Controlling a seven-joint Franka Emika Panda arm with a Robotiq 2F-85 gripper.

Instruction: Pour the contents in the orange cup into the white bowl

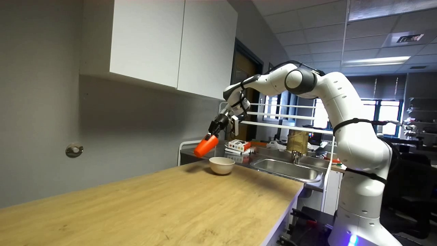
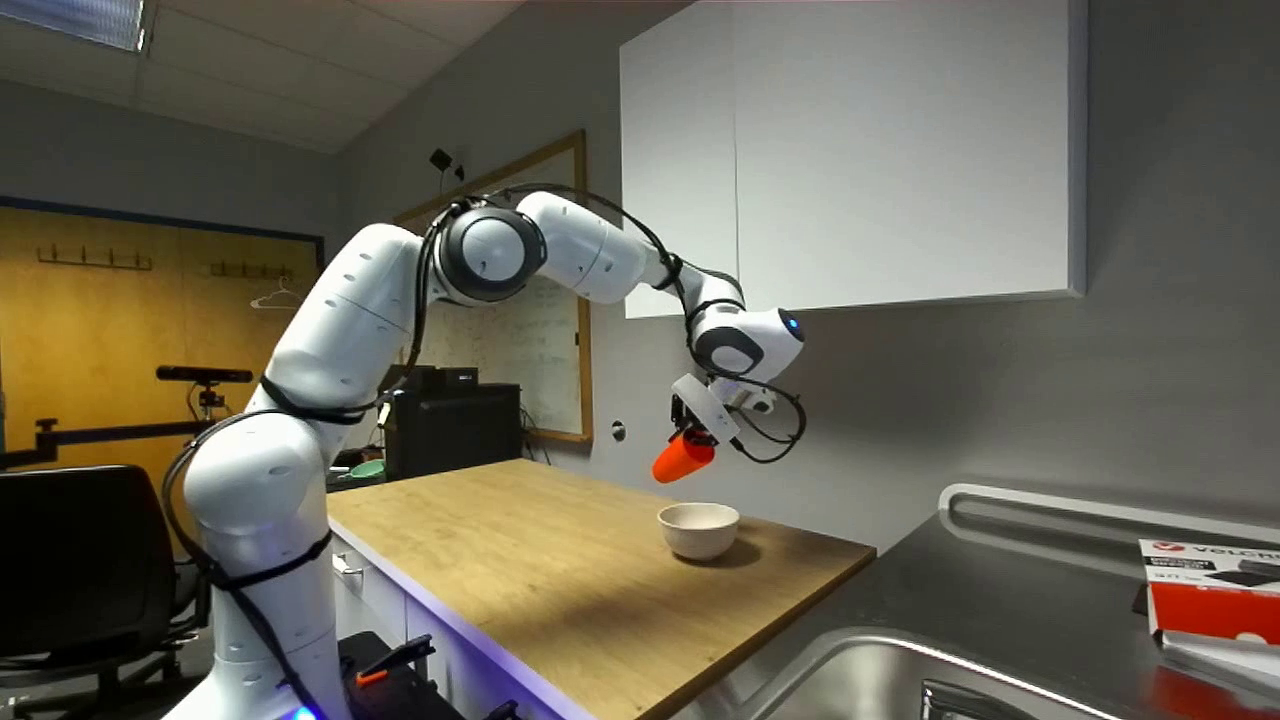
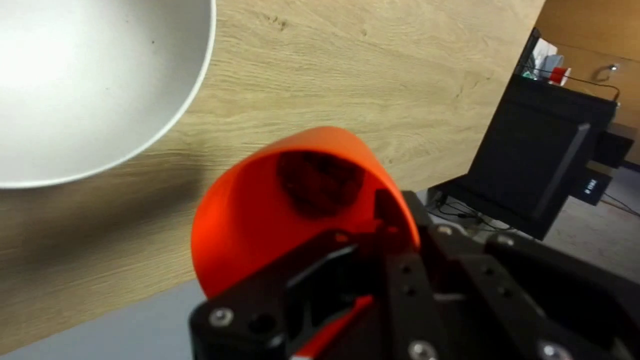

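The orange cup [image 1: 206, 146] is held in the air, tilted, above the level of the white bowl's rim and off to its side. It also shows in an exterior view [image 2: 683, 459]. My gripper [image 3: 400, 212] is shut on the cup's wall at the rim, one finger inside and one outside. In the wrist view the cup [image 3: 240, 215] opens toward the camera, with dark contents at its bottom. The white bowl [image 1: 222, 166] stands upright on the wooden table, also in an exterior view [image 2: 699, 531]. In the wrist view the bowl [image 3: 100, 100] shows a bare inside with a few dark specks.
The wooden table [image 1: 164, 205] ends near the bowl, beside a dark counter with a sink [image 1: 290, 169]. A box [image 1: 238, 145] lies on that counter. A wall cabinet [image 2: 900, 160] hangs above, near the arm. A grey wall runs along the table's back.
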